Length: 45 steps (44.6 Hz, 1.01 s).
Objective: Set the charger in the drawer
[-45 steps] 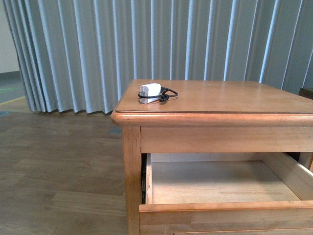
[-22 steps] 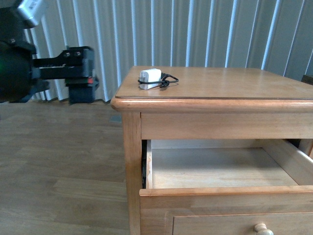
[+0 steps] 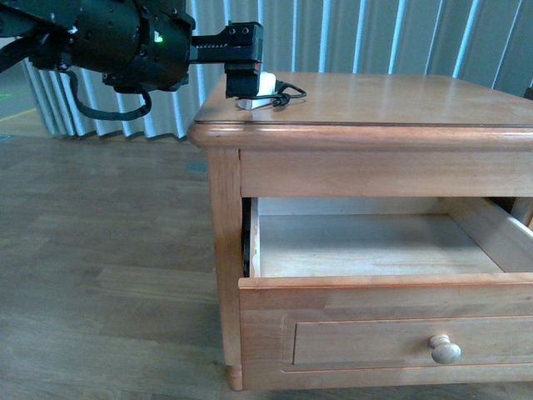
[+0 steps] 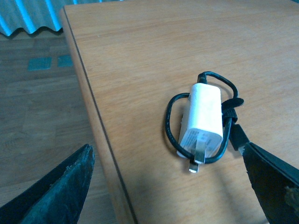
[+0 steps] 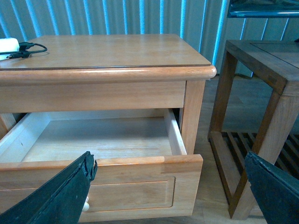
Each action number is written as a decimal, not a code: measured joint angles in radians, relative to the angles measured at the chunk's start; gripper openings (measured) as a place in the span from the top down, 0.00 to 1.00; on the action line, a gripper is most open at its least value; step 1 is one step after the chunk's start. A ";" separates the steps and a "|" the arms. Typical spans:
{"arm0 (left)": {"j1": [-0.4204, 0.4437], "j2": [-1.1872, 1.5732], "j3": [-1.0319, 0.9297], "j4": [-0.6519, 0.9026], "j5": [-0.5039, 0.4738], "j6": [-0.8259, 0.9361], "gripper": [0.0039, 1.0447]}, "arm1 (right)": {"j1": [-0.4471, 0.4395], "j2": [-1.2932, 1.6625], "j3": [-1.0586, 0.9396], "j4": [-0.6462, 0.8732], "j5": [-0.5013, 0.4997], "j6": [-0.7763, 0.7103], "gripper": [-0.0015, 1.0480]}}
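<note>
The charger (image 3: 268, 85), a white block with a black cable looped round it, lies on the near left corner of the nightstand top (image 3: 400, 96). My left gripper (image 3: 242, 73) hovers at that corner, open, partly covering the charger. In the left wrist view the charger (image 4: 202, 116) lies just ahead of the left gripper (image 4: 167, 147), apart from both fingers. The drawer (image 3: 375, 333) stands pulled out, pale inside, with nothing showing in it and a round knob (image 3: 445, 349). My right gripper (image 5: 168, 156) is open in front of the drawer (image 5: 131, 191), holding nothing.
A dark wooden side table (image 5: 261, 70) with a slatted lower shelf stands close beside the nightstand. Pleated curtains (image 3: 375, 33) hang behind. Wooden floor (image 3: 100, 250) lies to the left of the nightstand.
My left arm came in from the left and moved right to the charger's corner. The front view has shifted so the drawer's front and knob now show.
</note>
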 joint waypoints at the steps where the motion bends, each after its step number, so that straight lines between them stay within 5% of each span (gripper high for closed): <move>1: -0.002 0.014 0.021 -0.005 0.007 0.000 0.06 | 0.000 0.000 0.000 0.000 0.000 0.000 0.08; 35: -0.034 0.223 0.245 -0.025 0.083 -0.020 0.06 | 0.000 0.000 0.000 0.000 0.000 0.000 0.08; 45: -0.035 0.249 0.277 -0.020 0.087 -0.033 0.42 | 0.000 0.000 0.000 0.000 0.000 0.000 0.08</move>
